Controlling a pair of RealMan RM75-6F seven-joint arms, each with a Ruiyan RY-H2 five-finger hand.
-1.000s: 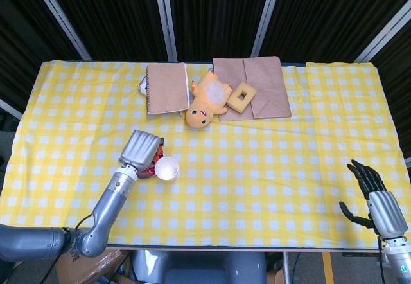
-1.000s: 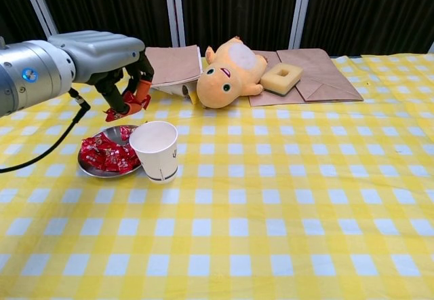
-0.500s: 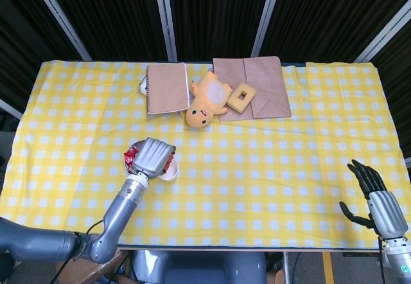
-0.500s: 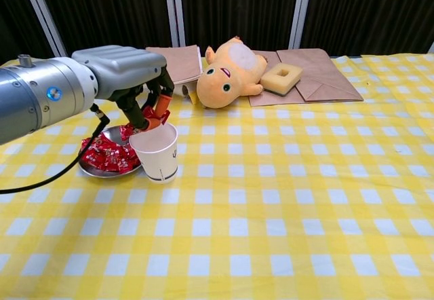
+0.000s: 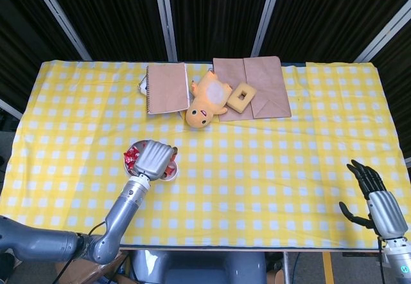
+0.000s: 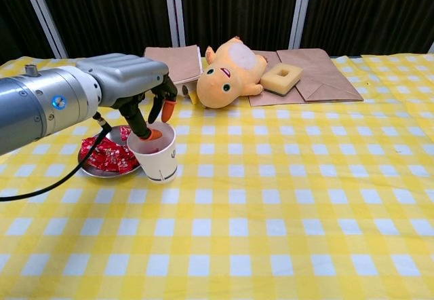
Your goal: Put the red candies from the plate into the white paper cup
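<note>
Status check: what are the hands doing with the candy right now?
Left hand over white paper cup, fingertips inside, candy visible in it. Right hand idle, open. Red candies remain on plate.

Head view: looks steeply down from high above the near edge, far enough to take in the whole worktop [image 5: 270,168] and the dark curtains behind.
Chest view: sits low at the near edge, facing down at a slant across the cloth, close to the paper cup [image 6: 157,152] at left of frame.
Shared: left hand [image 5: 154,159], cup, plate [image 6: 95,171], plush toy [image 5: 207,101], notebook, paper bags.
</note>
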